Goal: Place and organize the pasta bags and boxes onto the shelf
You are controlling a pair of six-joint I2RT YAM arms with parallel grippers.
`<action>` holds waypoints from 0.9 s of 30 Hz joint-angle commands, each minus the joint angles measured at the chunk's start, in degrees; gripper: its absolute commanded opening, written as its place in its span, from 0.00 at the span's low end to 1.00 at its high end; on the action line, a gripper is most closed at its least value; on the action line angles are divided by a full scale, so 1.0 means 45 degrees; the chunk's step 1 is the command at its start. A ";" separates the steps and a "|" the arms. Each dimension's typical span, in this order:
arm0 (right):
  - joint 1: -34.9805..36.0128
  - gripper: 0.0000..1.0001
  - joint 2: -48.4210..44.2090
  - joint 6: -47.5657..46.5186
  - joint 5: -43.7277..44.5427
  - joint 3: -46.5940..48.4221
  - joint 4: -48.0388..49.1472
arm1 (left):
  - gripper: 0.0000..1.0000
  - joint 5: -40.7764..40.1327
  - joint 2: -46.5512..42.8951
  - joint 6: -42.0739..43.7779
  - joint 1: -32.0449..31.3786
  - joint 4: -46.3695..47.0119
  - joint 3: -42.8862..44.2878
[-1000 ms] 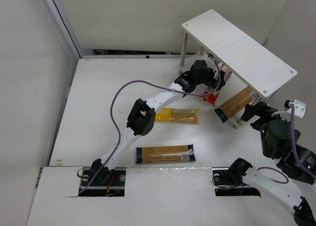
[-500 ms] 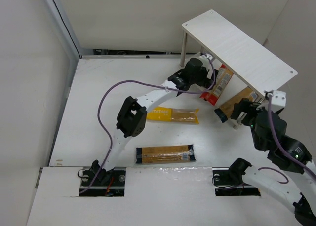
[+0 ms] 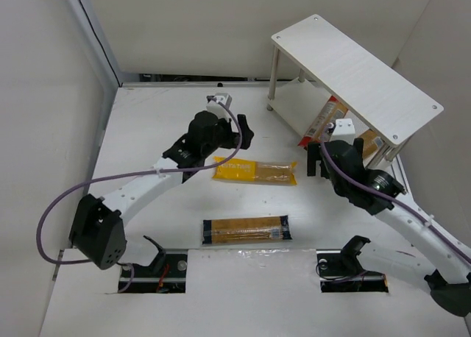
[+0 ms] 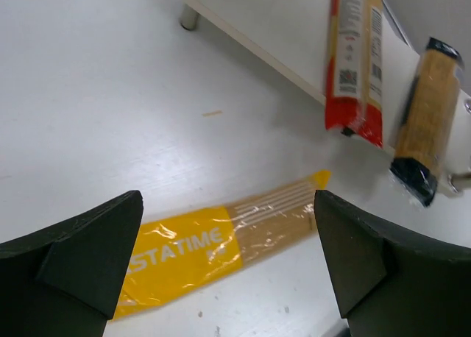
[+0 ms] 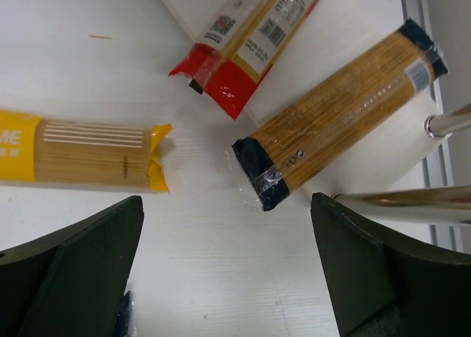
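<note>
Your left fingers (image 4: 81,267) and right fingers (image 5: 73,274) are both spread wide and hold nothing. The yellow pack (image 3: 255,171) and a navy pack (image 3: 246,229) lie on the surface (image 3: 140,116), left of the shelf (image 3: 353,72) and nearer. On its lower board the red packs (image 5: 243,72) and second navy pack (image 5: 335,116) poke past the edge. Push another in carelessly and you could knock those off, or clip a leg (image 5: 449,122). The film looks slippery, so a shallow pinch may drop the yellow one.

Site: robotics lab bench. Plain white panels (image 3: 44,131) are enclosing a white table (image 3: 140,131); purple cables (image 3: 40,226) are trailing from two bolted arms (image 3: 147,186).
</note>
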 commanded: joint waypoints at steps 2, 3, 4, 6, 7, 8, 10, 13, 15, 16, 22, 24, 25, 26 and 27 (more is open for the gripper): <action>-0.0100 1.00 0.0330 0.2409 0.1558 0.0773 -0.1081 | 1.00 0.2275 0.1408 -0.0557 -0.0574 0.1047 0.0595; -0.0100 1.00 0.0137 0.2805 0.2123 0.0774 -0.1378 | 1.00 0.2827 0.2056 -0.0285 -0.0713 0.0680 0.1185; -0.0100 1.00 -0.0078 0.3099 0.2245 0.0890 -0.1536 | 1.00 0.3393 0.2739 -0.0070 -0.0869 0.0676 0.1790; -0.0100 1.00 -0.1014 0.3219 0.2246 0.0717 -0.1538 | 0.89 0.4758 0.4673 0.0068 -0.1123 0.0559 0.3310; -0.0100 1.00 -0.1327 0.3219 0.2246 0.0716 -0.1538 | 0.86 0.5211 0.5240 0.0069 -0.1124 0.0559 0.3706; -0.0100 1.00 -0.1620 0.3219 0.2246 0.0600 -0.1538 | 0.83 0.5602 0.5787 0.0069 -0.1124 0.0829 0.4019; -0.0100 1.00 -0.2402 0.3219 0.2246 0.0598 -0.1907 | 0.73 0.6911 0.7175 0.0069 -0.1124 0.0948 0.5093; -0.0100 1.00 -0.2989 0.3219 0.2557 0.0714 -0.2318 | 0.70 0.7635 0.8524 0.0069 -0.1396 0.1299 0.6283; -0.0100 1.00 -0.3108 0.3219 0.2676 0.0716 -0.2319 | 0.69 0.7929 0.9110 -0.0281 -0.1515 0.1709 0.6832; -0.0100 1.00 -0.3301 0.3219 0.2676 0.0600 -0.2319 | 0.67 0.8298 0.9770 -0.0515 -0.1515 0.1711 0.7647; -0.0100 1.00 -0.3692 0.3219 0.2930 0.0598 -0.2552 | 0.52 0.8398 1.2157 -0.1532 -0.1632 0.1498 1.0717; -0.0100 1.00 -0.3829 0.3219 0.3085 0.0598 -0.2727 | 0.45 0.8516 1.3075 -0.1707 -0.1632 0.1147 1.1987; -0.0216 1.00 -0.3830 0.3335 0.3086 0.0598 -0.2729 | 0.41 0.8304 1.3310 -0.1708 -0.1632 0.0816 1.2359; -0.0218 1.00 -0.3946 0.3336 0.3202 0.0598 -0.2864 | 0.33 0.8166 1.3467 -0.1708 -0.1632 0.0581 1.2594; -0.0218 1.00 -0.4063 0.3336 0.3203 0.0598 -0.2866 | 0.28 0.8165 1.3469 -0.1708 -0.1632 0.0578 1.2597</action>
